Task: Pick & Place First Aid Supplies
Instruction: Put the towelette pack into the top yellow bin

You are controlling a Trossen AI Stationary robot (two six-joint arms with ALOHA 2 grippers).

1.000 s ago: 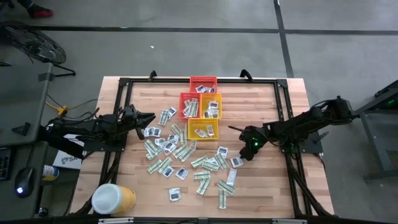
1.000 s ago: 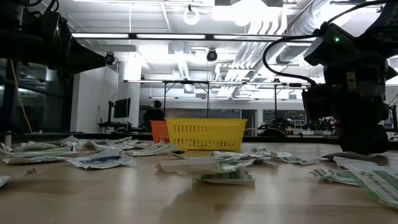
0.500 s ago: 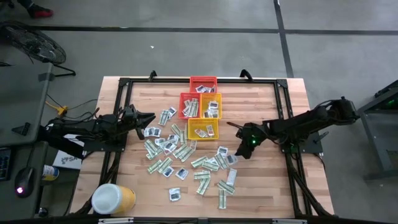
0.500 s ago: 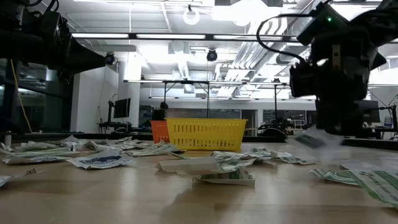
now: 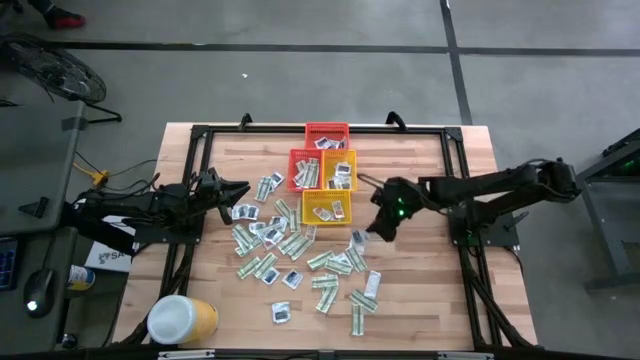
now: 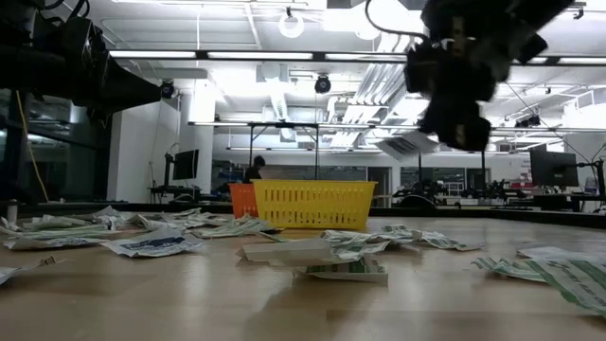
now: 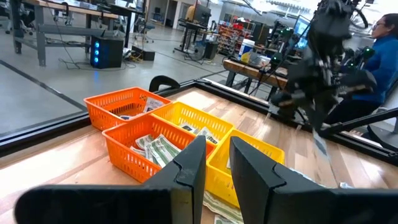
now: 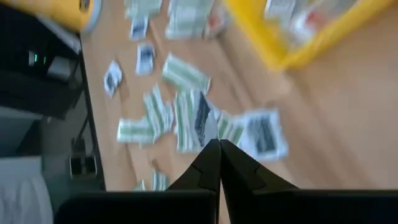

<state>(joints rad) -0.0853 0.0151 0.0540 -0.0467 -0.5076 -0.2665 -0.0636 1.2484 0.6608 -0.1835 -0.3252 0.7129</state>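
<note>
Left claw point(image 5: 240, 189) of mine hangs over the table's left side, fingers point(image 7: 189, 165) a little apart with nothing between them, pointing toward the baskets. Just past it the first aid supplies point(image 5: 290, 245) lie scattered across the wooden table point(image 5: 440, 300): pale green-and-white strips and white squares with dark marks, spread from near my left claw down toward the table's front edge, with a few more packets inside the baskets. At the front left corner lies the yellow tub point(image 5: 183, 319) with its white lid. Toward the middle of the far edge stand the red basket point(image 5: 327, 134), another red basket and a yellow-orange one point(image 5: 305, 170) side by side, and the yellow basket point(image 5: 328, 208) nearest the pile. Right of the yellow basket my right claw point(image 5: 363, 230) is up in the air, fingers point(image 8: 211, 163) pressed together on a white packet point(image 6: 405, 145), which hangs tilted below the claw, clear of the table. My right arm point(image 5: 500, 185) reaches in from the table's right edge.
</note>
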